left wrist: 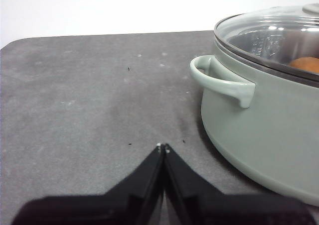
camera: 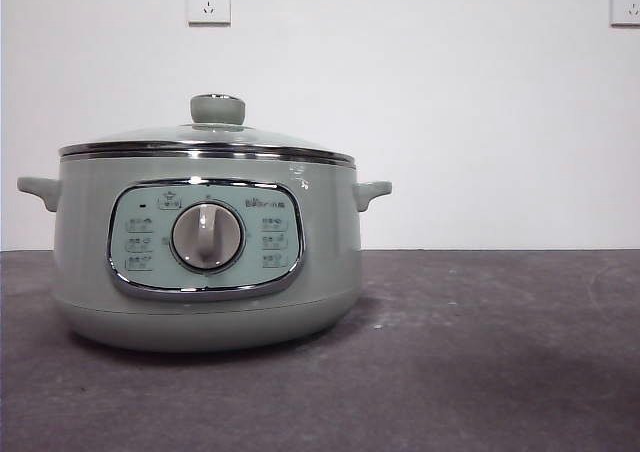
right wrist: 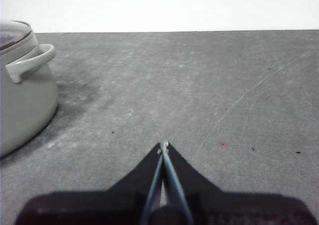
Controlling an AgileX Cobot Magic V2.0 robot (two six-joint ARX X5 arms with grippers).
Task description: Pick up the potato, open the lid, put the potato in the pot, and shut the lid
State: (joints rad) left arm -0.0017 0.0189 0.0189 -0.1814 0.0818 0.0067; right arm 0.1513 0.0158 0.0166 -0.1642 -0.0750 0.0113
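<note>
The pale green pot [camera: 205, 262] stands left of centre in the front view, its glass lid [camera: 205, 140] seated on the rim with the knob [camera: 217, 109] on top. Through the lid in the left wrist view, the orange-brown potato [left wrist: 306, 64] lies inside the pot [left wrist: 269, 130]. My left gripper [left wrist: 163, 147] is shut and empty over the bare table, beside the pot's handle [left wrist: 219, 78]. My right gripper [right wrist: 163, 145] is shut and empty, off to the pot's [right wrist: 22, 95] other side. Neither arm shows in the front view.
The dark grey table [camera: 480, 352] spreads around the pot. A white wall with two sockets [camera: 208, 2] stands behind. The pot's dial [camera: 207, 236] and button panel face the front camera.
</note>
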